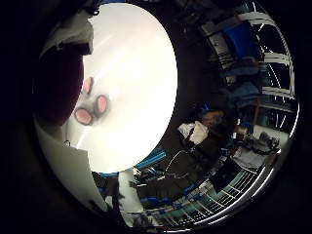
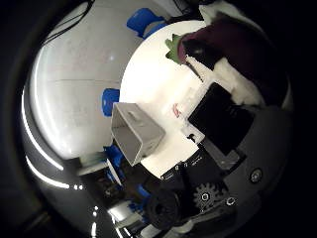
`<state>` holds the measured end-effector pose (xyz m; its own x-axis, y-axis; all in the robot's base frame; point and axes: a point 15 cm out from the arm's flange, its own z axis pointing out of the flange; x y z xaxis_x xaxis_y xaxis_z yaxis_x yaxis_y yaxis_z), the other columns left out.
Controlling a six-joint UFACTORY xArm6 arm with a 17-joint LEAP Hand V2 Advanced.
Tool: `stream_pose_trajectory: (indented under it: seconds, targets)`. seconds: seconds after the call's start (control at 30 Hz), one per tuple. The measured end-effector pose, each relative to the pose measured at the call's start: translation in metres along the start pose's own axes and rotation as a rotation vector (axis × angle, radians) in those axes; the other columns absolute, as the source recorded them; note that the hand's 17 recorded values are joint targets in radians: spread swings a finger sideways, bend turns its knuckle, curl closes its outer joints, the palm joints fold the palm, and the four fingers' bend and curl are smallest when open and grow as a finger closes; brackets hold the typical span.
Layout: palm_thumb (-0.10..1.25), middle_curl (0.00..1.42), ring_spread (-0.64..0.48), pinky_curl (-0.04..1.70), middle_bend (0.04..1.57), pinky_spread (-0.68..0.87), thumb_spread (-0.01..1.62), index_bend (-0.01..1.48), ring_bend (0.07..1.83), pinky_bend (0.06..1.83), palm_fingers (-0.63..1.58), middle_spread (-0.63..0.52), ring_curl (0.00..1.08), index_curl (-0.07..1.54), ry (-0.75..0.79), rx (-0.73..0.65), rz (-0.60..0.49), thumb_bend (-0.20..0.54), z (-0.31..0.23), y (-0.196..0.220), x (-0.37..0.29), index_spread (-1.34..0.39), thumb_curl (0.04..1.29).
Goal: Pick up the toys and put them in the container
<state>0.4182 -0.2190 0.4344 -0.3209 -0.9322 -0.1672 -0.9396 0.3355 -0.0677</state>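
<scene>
The hand (image 2: 223,148) hangs above a round white bench (image 1: 141,73) with a dark maroon plush toy (image 2: 233,39) close against its palm. White fingers (image 2: 230,74) lie on that toy, and in the little finger side view a white finger part covers the toy's edge, so the fingers look closed on it, though how firmly they hold cannot be told. A scrap of green (image 2: 173,47) shows at one end of the toy, perhaps part of it or of a second toy; that is unclear.

The grey container (image 2: 134,133), an open box, stands on the bench near its edge, apart from the hand, with its mouth turned partly sideways in this view. A second toy, grey with pink patches (image 1: 90,109), lies on the bench just beside the dark mass of the held one.

The main risk is a loose hold: soft plush can slip from the fingers during the carry and fall on the bench or over its rim. The container sits close to the edge, so a knock from the hand or a drop onto its wall might tip or push it off. The second toy lies on the bench between hand and container. Blue chairs (image 2: 141,20) stand on the floor beyond the bench, clear of the path.
</scene>
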Motion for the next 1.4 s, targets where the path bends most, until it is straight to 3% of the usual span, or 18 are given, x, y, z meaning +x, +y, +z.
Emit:
stream_pose_trajectory:
  seconds: [0.27, 0.63, 0.9, 1.1, 1.2, 1.23, 1.3, 1.37, 1.4]
  targets:
    - [1.01, 0.72, -0.23, 0.8, 1.34, -0.21, 1.04, 1.11, 1.37, 1.33, 1.11, -0.15, 0.71, 0.77, -0.059, 0.09, -0.182, -0.013, -0.067, 0.046, -0.085, -0.24, 0.67]
    - [0.99, 0.73, -0.23, 0.87, 1.33, -0.22, 1.06, 1.1, 1.36, 1.28, 1.11, -0.16, 0.73, 0.77, -0.162, 0.12, -0.408, -0.013, -0.081, 0.081, -0.23, -0.24, 0.69]
    - [0.99, 0.73, -0.23, 0.9, 1.33, -0.23, 1.07, 1.1, 1.35, 1.26, 1.11, -0.15, 0.74, 0.77, -0.221, 0.133, -0.521, -0.013, -0.053, 0.083, -0.337, -0.24, 0.7]
    - [0.95, 0.73, -0.23, 0.92, 1.33, -0.23, 1.09, 1.08, 1.34, 1.24, 1.1, -0.15, 0.75, 0.77, -0.177, 0.039, -0.547, -0.018, 0.022, 0.067, -0.382, -0.24, 0.69]
    - [0.87, 0.71, -0.23, 0.87, 1.27, -0.28, 1.1, 0.96, 1.33, 1.18, 1.1, -0.15, 0.71, 0.75, -0.17, 0.042, -0.543, -0.031, 0.041, 0.053, -0.389, -0.25, 0.66]
    - [0.82, 0.67, -0.24, 0.82, 1.22, -0.34, 1.09, 0.78, 1.32, 1.14, 1.04, -0.16, 0.68, 0.72, -0.167, 0.034, -0.545, -0.034, 0.047, 0.051, -0.389, -0.26, 0.64]
    - [0.78, 0.63, -0.25, 0.77, 1.1, -0.45, 1.11, 0.48, 1.29, 1.13, 0.75, -0.18, 0.64, 0.67, -0.159, 0.014, -0.543, -0.026, 0.054, 0.051, -0.385, -0.3, 0.61]
    - [0.75, 0.57, -0.19, 0.74, 0.92, -0.33, 1.17, 0.42, 1.13, 0.97, 0.29, -0.18, 0.58, 0.6, -0.137, -0.033, -0.534, -0.024, 0.064, 0.053, -0.375, -0.41, 0.56]
    - [0.73, 0.54, -0.15, 0.72, 0.85, -0.24, 1.18, 0.42, 1.07, 0.94, 0.22, -0.17, 0.54, 0.57, -0.124, -0.061, -0.532, -0.026, 0.069, 0.055, -0.368, -0.44, 0.54]
